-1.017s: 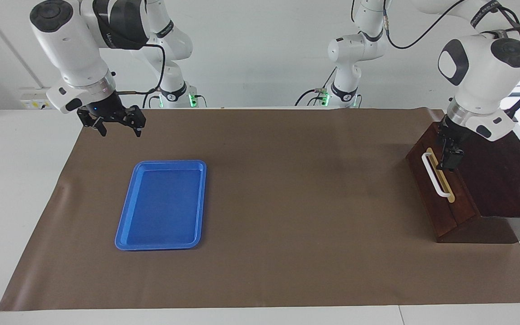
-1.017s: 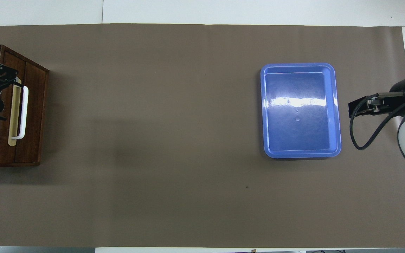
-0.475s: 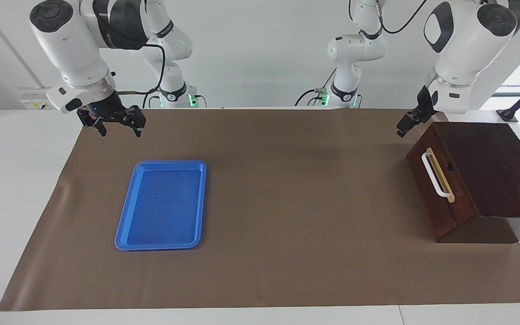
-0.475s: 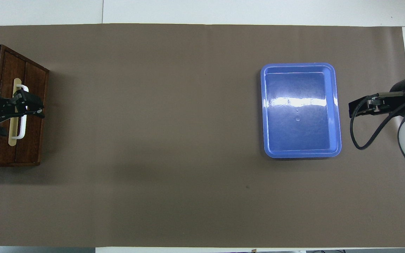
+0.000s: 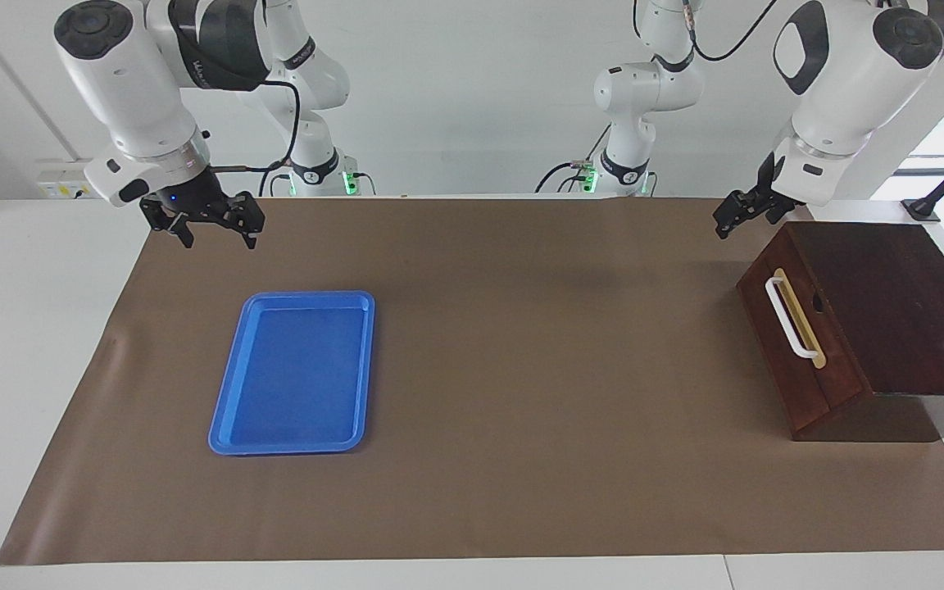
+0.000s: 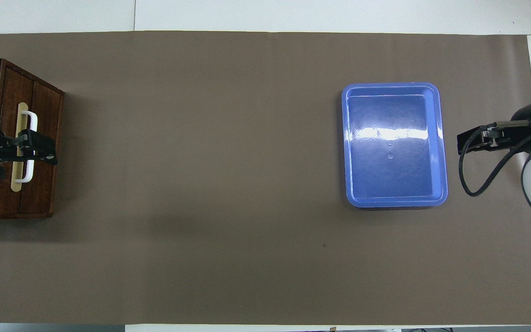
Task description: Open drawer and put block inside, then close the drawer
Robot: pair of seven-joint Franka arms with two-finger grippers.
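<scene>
**Drawer shut, both grippers raised and empty**

Brown mat (image 5: 521,369) is being seen covering the white table (image 5: 38,328). Dark wooden drawer (image 5: 791,344) is being kept closed at the left arm's end, its white handle (image 5: 790,318) untouched. Blue tray (image 5: 296,373) is lying empty toward the right arm's end. Left gripper (image 5: 741,215) is being held spread in the air beside the drawer's top corner; right gripper (image 5: 214,231) is being held spread above the mat's edge. Block is not being seen.

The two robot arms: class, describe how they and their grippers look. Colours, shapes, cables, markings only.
Both arms are glossy white with rounded joints capped in dark grey or black. Each ends in a silvery wrist ring and a small black gripper with black fingers: the left gripper, the right gripper. Black cables loop along both arms. A black band with small white lettering wraps the right arm. Green lights glow at both bases.
</scene>
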